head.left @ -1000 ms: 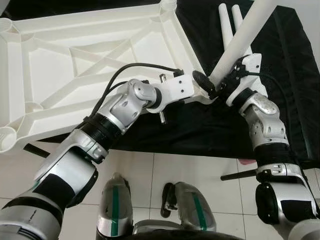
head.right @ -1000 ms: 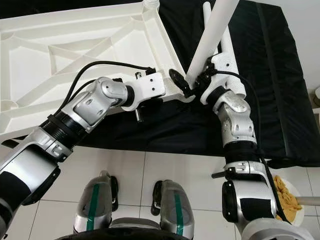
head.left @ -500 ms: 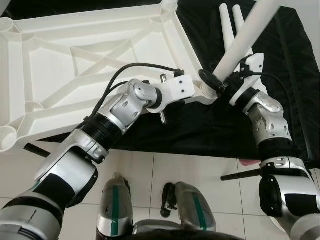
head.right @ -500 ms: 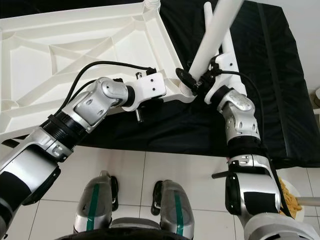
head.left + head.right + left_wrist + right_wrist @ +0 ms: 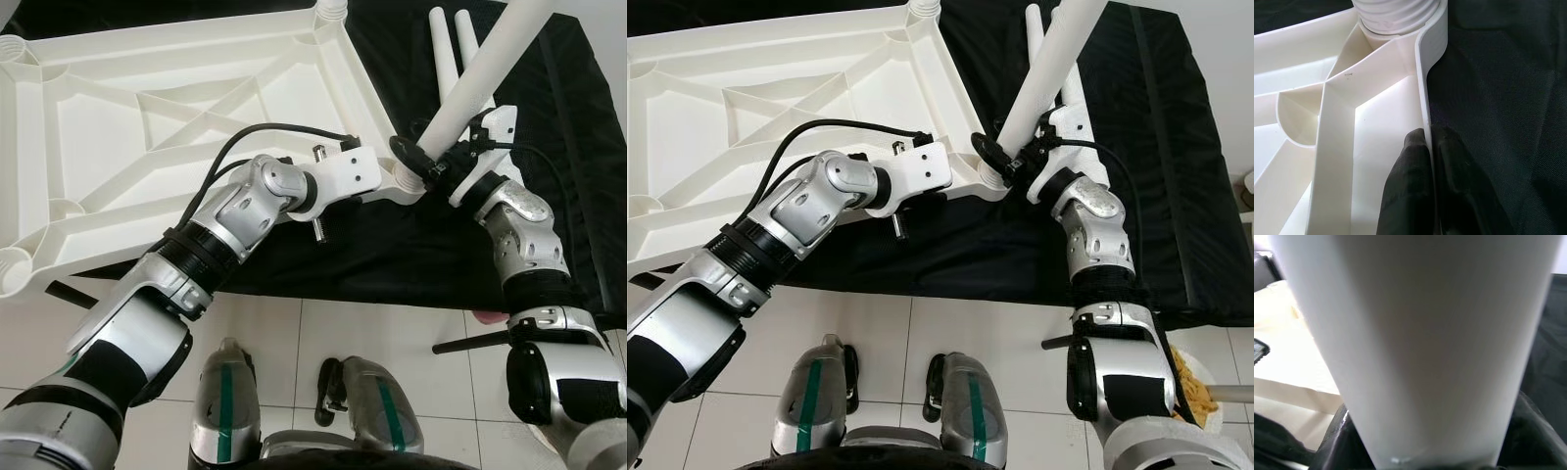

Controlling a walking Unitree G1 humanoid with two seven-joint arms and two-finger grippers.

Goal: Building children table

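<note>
White moulded plastic makes up the upturned children's table top (image 5: 147,137), lying ribbed underside up on a black cloth (image 5: 549,147), with diagonal braces crossing it and round threaded sockets at its corners. In the left eye view, the left gripper (image 5: 387,181) reaches to the rim at the corner nearest the robot's right, and the right gripper (image 5: 423,166) sits just beside that corner, clamped on the lower end of a white table leg (image 5: 480,78) that slants up and away from the fingers. Two more legs (image 5: 451,44) lie on the cloth beyond them. White floor tiles (image 5: 372,323) lie below.

In the right eye view, the leg's foot meets the corner socket (image 5: 991,176) right at the right fingers.

In the left wrist view, the black fingers (image 5: 1415,186) pinch the thin upright rim of the table top, one on each face; the ridged socket collar (image 5: 1396,14) stands further along the rim.

In the right wrist view, the smooth leg (image 5: 1420,342) rises between the dark fingers (image 5: 1339,440), gripped on both sides.
</note>
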